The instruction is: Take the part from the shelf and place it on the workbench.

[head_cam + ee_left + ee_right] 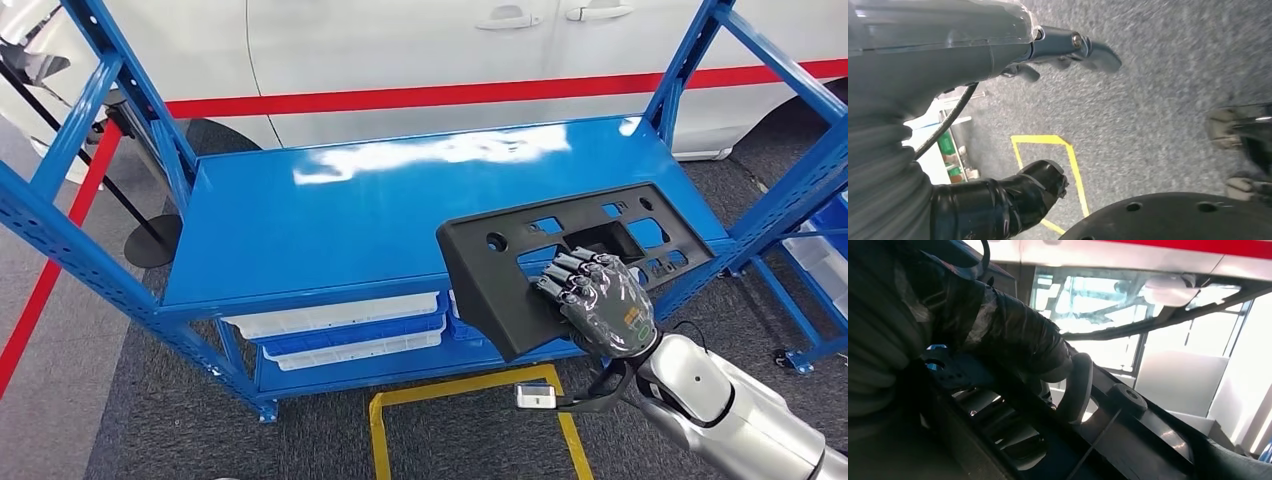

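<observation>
Right hand point(598, 303) gripping black part point(500, 262), over blue shelf point(330, 220)

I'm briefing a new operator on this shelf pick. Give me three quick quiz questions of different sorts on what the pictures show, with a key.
1. True or false: the right hand grips the black part.
2. Where is the part? A) over the blue shelf's front right edge B) on the floor C) in a white tray
3. Fill in: the tape outline on the floor is ____.

Key: 1 true; 2 A; 3 yellow
</observation>
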Controlling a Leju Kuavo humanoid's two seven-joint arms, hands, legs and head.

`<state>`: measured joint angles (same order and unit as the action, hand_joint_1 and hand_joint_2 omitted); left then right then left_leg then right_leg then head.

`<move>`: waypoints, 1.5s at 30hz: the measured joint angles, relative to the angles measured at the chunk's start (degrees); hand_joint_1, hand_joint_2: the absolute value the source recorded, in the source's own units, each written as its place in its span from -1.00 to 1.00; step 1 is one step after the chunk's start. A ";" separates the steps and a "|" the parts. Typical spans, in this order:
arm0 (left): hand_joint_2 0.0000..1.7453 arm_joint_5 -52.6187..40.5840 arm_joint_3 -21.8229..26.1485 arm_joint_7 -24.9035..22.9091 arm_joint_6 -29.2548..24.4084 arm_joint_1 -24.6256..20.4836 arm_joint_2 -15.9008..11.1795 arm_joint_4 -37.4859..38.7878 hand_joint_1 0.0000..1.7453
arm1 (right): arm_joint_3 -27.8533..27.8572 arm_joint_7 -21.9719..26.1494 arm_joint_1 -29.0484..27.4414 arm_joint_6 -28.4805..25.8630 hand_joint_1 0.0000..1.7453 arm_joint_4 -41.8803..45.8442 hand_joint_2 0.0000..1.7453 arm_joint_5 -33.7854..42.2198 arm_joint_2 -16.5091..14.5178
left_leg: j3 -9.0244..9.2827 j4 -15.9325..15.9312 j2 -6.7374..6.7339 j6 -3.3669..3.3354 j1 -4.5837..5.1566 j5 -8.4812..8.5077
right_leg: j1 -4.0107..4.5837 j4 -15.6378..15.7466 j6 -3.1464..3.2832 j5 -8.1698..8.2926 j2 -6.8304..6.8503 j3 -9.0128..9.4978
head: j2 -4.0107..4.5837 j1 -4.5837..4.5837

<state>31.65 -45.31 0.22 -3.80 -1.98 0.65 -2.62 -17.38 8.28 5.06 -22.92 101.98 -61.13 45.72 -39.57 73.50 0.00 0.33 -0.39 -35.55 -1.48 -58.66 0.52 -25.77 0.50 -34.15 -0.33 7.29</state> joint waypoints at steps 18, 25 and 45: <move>1.00 0.74 -1.32 2.40 0.42 -0.74 0.50 0.90 -1.00 | 0.19 0.99 1.88 4.78 1.00 0.07 1.00 3.53 -0.85 | 5.42 -16.02 -3.82 -3.78 0.73 10.47 | -0.31 -15.12 -3.91 -3.45 -0.18 -4.33 | 0.00 0.13; 1.00 0.80 -1.48 2.54 0.40 -0.86 0.91 1.05 -1.00 | 0.17 1.13 3.76 5.19 1.00 -0.02 1.00 3.50 -1.15 | 2.83 -14.37 -6.02 -1.60 0.76 12.60 | 0.85 1.14 -1.01 -4.33 2.36 5.94 | -0.01 0.12; 1.00 3.33 -2.40 3.16 0.39 -0.76 0.99 1.53 -1.00 | -2.41 0.49 6.57 6.06 1.00 -1.00 1.00 3.34 -2.83 | 10.55 -18.15 -1.14 -4.19 0.49 8.10 | -0.28 -11.50 -2.80 -4.90 -1.00 -8.62 | -0.01 0.10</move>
<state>34.98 -47.72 3.38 -3.41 -2.74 1.64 -1.09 -19.79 8.77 11.63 -16.86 100.99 -57.79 42.89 -29.03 55.35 -1.15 -3.86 0.10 -27.45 -1.76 -70.16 -2.28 -30.67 -0.49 -42.77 -0.33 7.40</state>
